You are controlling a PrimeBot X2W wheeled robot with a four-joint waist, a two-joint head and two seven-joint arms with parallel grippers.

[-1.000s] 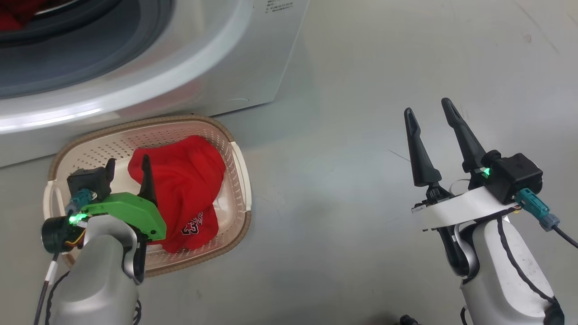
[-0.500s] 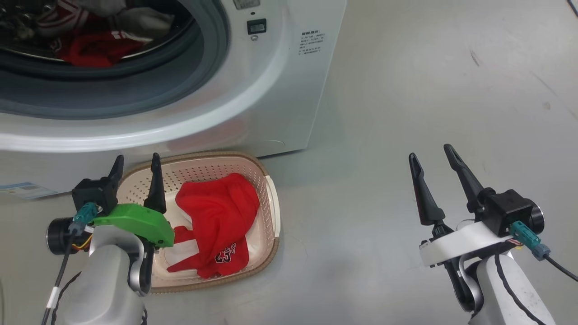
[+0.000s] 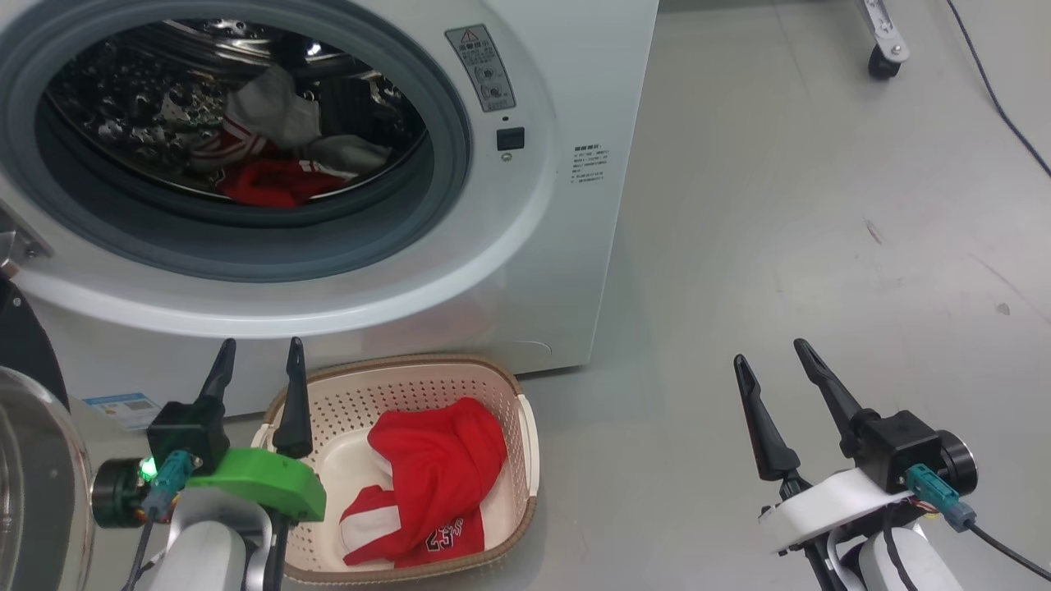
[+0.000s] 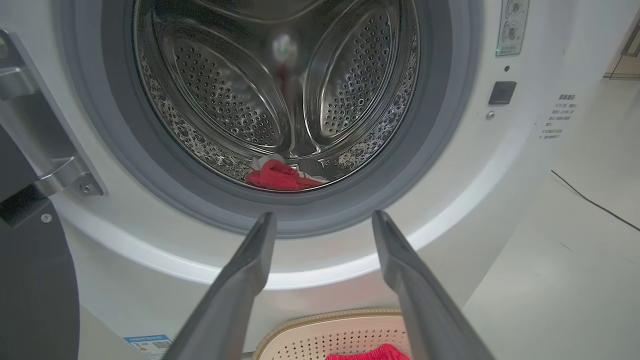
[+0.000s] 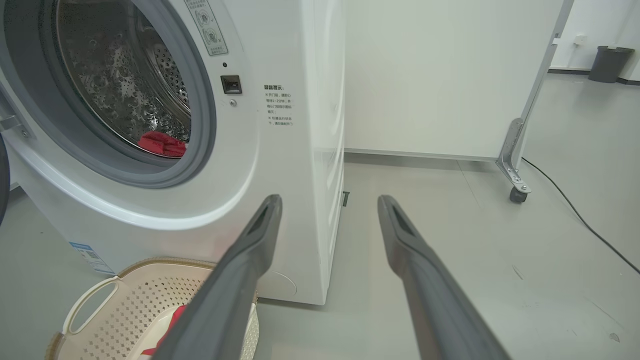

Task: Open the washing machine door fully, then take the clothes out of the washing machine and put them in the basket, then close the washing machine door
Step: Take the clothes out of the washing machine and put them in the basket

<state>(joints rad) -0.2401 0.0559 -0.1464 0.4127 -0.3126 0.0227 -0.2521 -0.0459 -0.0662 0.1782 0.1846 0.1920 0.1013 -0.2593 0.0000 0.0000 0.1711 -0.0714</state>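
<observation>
Handling the clothes (image 3: 267, 176) should cost you little effort — they look like thin, limp jersey fabric, light and soft, with nothing to break, though they will drape and trail and may catch on the grey gasket (image 3: 447, 205) as they come over the lip. They lie in a loose heap at the bottom of the steel drum (image 4: 225, 100) of the washing machine (image 3: 566, 263): red cloth at the front, a striped bit and a pale crumpled piece (image 3: 275, 111) behind. Pinch a raised fold or bunched ridge near the top of the heap rather than a flat edge, since your long smooth fingers (image 4: 250, 270) could slide off a single layer; a deep bite into the bundle is probably safest. The washing machine door (image 3: 25, 345) is swung open at the far left of the head view. The basket (image 3: 394, 402) sits on the floor (image 3: 739, 246) just in front of the machine's base, below the opening, and holds a red jersey (image 3: 443, 451) with white stripes and lettering, slumped toward its right side, with bare bottom showing on the left. Your left gripper (image 3: 261, 346) hovers by the basket's left end, pointed at the drum mouth, jaws spread wide and holding nothing; your right gripper (image 3: 770, 355) hangs over bare floor well to the right — equally wide, equally empty.
</observation>
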